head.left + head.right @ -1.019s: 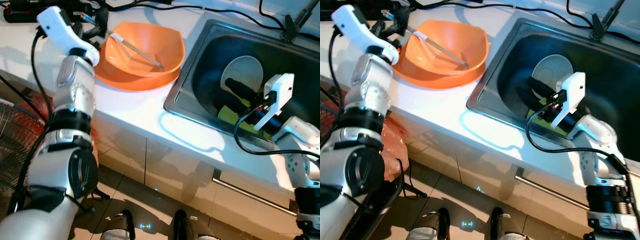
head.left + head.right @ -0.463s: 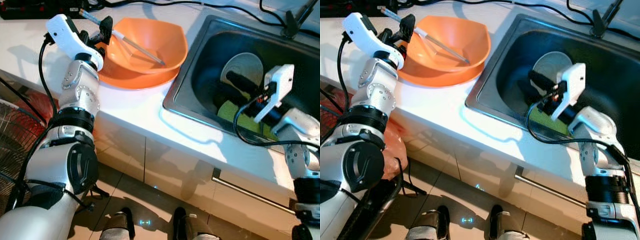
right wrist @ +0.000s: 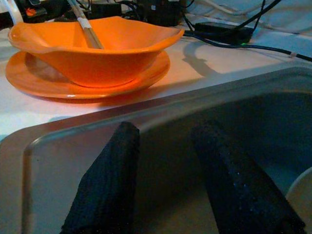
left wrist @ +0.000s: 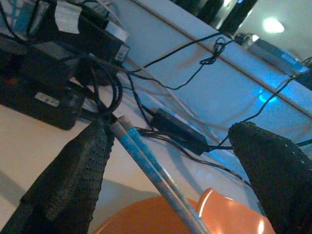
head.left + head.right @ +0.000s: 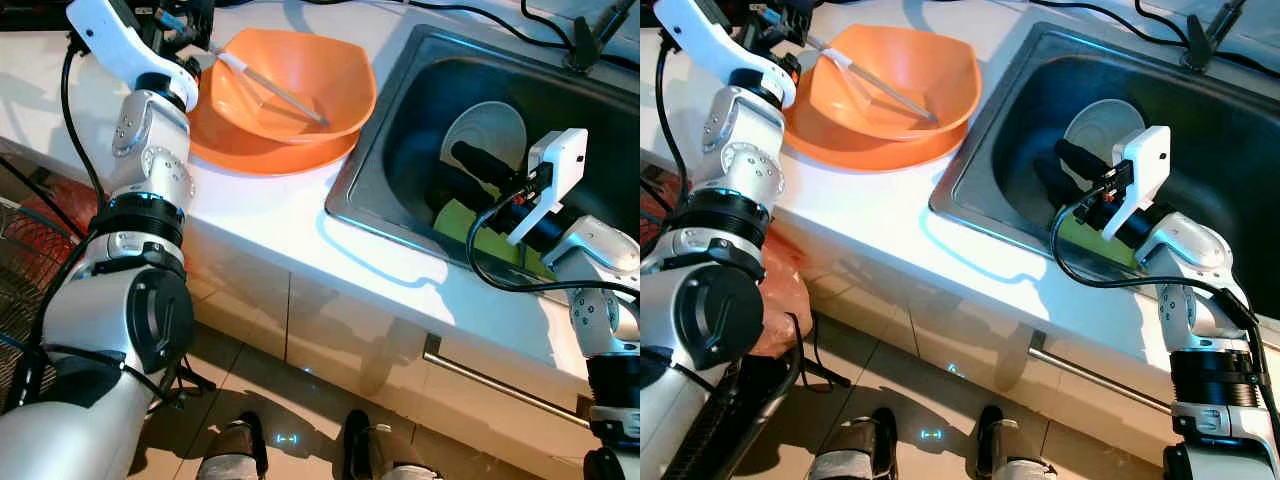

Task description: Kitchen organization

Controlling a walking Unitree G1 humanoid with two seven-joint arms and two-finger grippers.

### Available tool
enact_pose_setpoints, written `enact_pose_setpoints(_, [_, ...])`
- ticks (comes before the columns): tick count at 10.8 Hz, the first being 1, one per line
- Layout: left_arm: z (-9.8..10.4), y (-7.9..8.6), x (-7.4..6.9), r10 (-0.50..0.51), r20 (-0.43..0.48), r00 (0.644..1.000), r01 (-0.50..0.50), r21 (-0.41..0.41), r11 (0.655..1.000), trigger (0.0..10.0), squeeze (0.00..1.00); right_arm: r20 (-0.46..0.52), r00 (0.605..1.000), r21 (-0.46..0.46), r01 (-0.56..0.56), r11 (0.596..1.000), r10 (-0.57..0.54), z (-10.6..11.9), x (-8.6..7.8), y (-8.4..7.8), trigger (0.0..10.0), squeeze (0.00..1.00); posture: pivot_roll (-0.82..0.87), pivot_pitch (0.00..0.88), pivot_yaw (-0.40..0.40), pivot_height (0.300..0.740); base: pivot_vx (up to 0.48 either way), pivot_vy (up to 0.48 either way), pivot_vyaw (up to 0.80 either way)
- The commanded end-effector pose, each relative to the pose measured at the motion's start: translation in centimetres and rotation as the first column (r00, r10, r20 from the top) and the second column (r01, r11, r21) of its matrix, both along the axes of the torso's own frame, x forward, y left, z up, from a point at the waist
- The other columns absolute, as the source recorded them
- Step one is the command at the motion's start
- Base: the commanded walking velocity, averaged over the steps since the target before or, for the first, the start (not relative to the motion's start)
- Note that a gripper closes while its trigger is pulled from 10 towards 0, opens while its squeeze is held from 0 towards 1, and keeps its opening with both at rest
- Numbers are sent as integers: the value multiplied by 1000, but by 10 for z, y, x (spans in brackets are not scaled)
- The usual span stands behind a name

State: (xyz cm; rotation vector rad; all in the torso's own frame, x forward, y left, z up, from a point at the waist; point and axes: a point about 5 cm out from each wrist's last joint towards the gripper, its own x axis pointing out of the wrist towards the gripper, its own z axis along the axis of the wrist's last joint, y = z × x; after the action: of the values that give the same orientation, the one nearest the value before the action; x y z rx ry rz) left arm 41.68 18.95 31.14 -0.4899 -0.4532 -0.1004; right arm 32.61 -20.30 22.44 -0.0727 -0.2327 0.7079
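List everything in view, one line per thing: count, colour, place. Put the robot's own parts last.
Bowl: one, orange, on the plate, on the counter left of the sink.
Plate: one, orange, under the bowl.
Chopsticks: a pair, pale with blue ends, leaning in the bowl, upper ends past its rim.
Counter: one, white.
Sink: one, steel, dark basin, set into the counter.
Round dish: one, white, inside the sink.
Yellow-green item: one, in the sink under the right gripper; what it is cannot be told.
Cables: several, black, along the back of the counter.
Cabinet handle: one, metal bar, below the sink.
Left gripper: black fingers, open, either side of the chopsticks' upper ends.
Right gripper: black fingers, open, inside the sink.
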Motion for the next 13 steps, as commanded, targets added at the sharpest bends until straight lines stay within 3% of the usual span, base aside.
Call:
enact_pose_setpoints(1, [2,-1,1,7,-7,1000,-7,-12,1000,4745,0,0,1000,-24,2,1000,-2,1,-2,-4,10000,0,-78,260,-73,740,0,0,0])
enact_pose_setpoints(2, [1,-2,1,5,-10,1000,-5,-12,1000,0,0,-3,1000,-26,2,1000,-2,0,-2,-5,10000,0,-78,260,-73,740,0,0,0])
enact_pose_setpoints(11, [-4,-1,3,-1,-36,999,-1,-43,999,0,0,-13,1000,-36,-8,999,7,-1,-5,-5,10000,0,-85,269,-76,740,0,0,0])
enact_pose_setpoints(13, [-4,-1,3,0,-40,999,-2,-43,999,0,0,-18,998,-9,-54,998,54,0,-8,-2,10000,0,-85,269,-76,740,0,0,0])
